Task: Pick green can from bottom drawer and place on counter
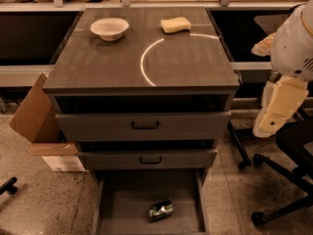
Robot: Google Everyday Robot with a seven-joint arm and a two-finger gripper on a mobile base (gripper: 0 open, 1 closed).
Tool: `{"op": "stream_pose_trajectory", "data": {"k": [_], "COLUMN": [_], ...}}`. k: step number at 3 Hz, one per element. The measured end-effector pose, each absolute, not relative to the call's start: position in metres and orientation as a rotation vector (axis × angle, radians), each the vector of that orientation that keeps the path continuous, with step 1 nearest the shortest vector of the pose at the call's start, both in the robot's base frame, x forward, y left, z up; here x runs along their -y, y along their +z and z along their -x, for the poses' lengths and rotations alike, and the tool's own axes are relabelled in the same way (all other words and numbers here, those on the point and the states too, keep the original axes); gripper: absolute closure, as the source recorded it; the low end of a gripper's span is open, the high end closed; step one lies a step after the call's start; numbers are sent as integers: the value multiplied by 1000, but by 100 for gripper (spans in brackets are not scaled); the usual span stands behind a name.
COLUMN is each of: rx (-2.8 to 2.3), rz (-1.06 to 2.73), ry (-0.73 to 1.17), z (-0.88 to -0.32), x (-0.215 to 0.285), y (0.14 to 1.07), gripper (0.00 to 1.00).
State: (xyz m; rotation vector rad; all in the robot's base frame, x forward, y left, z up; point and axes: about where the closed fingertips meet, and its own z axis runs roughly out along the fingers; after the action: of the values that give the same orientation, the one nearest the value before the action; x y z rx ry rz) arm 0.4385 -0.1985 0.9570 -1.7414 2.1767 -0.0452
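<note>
The green can [161,210] lies on its side on the floor of the open bottom drawer [122,214], near the drawer's middle. The counter [186,62] is the dark grey cabinet top with a thin white arc. My arm hangs at the right of the cabinet, and its cream gripper end [279,107] points down beside the cabinet's right side. It is higher than the counter, far above and to the right of the can. It holds nothing that I can see.
A white bowl [109,28] and a yellow sponge [176,24] sit at the back of the counter. Two upper drawers [145,126] stand slightly ajar. A cardboard box [36,114] leans at the left. Black office chair legs [279,180] stand at the right.
</note>
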Motion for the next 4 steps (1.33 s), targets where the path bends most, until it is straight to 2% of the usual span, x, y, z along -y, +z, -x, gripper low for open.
{"op": "stream_pose_trajectory", "data": {"k": [1,3,4], "rx": [-2158,-2163,-2132], "rz": [1779,1827,1876], "ry": [75,68,151], "z": [-429,-425,-417], "x": [171,172,173], "y": [921,893,845], "gripper": [0,0,0]}}
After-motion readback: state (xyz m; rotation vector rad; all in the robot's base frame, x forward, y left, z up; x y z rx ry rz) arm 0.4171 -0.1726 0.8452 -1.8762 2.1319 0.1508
